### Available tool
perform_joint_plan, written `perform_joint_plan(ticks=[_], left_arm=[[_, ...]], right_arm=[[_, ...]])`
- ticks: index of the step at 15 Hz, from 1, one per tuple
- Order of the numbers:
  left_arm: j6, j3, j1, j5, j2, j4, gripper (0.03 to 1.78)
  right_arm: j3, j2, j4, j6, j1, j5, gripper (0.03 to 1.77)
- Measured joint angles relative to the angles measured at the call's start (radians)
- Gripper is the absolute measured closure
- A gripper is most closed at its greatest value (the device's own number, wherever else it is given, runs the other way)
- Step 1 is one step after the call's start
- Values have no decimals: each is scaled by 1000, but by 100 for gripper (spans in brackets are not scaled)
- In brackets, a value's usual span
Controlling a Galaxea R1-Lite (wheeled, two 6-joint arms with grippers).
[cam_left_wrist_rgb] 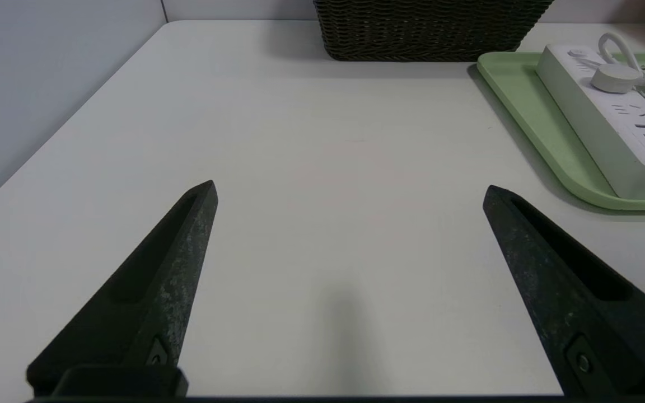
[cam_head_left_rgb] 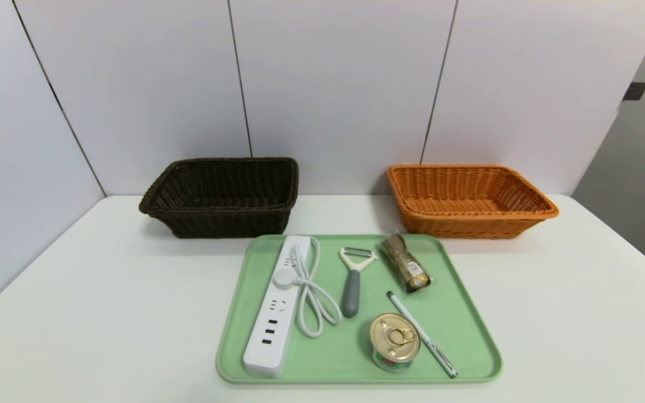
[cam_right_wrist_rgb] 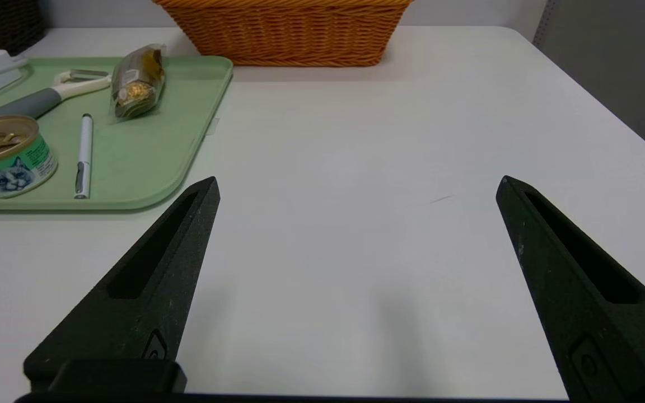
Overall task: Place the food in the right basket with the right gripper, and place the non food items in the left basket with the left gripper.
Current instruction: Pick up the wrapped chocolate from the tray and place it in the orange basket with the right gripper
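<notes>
A green tray [cam_head_left_rgb: 462, 313] in the middle of the table holds a white power strip [cam_head_left_rgb: 275, 313] with its cord, a grey-handled peeler [cam_head_left_rgb: 352, 282], a clear pack of gold chocolates [cam_head_left_rgb: 406, 264], a white pen [cam_head_left_rgb: 420, 333] and a small can [cam_head_left_rgb: 394, 341] with a cat on its label [cam_right_wrist_rgb: 6, 168]. Behind the tray stand a dark brown basket [cam_head_left_rgb: 221, 196] at left and an orange basket [cam_head_left_rgb: 468, 198] at right, both empty. My left gripper [cam_left_wrist_rgb: 347, 193] is open over bare table left of the tray. My right gripper [cam_right_wrist_rgb: 356, 187] is open over bare table right of the tray.
White wall panels close off the back and left of the white table [cam_head_left_rgb: 76, 313]. The table's right edge [cam_right_wrist_rgb: 608, 101] drops off near the right gripper. Neither arm shows in the head view.
</notes>
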Motion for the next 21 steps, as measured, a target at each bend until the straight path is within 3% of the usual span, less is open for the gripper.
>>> perform_joint_plan(ticks=[6, 9, 13, 16, 18, 21], left_arm=[[11, 0, 0, 1, 0, 8, 12], [38, -71, 0, -38, 3, 81, 12], [42, -443, 0, -153, 91, 374, 12], [42, -690, 0, -195, 283, 611, 12], [34, -805, 1, -192, 436, 667, 12], [-39, -951, 5, -166, 660, 614, 12]], right_arm=[[0, 0, 0, -2, 1, -3, 9], [-73, 25, 17, -2, 0, 21, 9], [-426, 240, 134, 1, 0, 53, 9], [-761, 470, 325, 36, -1, 74, 9], [-918, 634, 439, 61, -1, 83, 9], [-1051, 824, 508, 79, 45, 87, 9]])
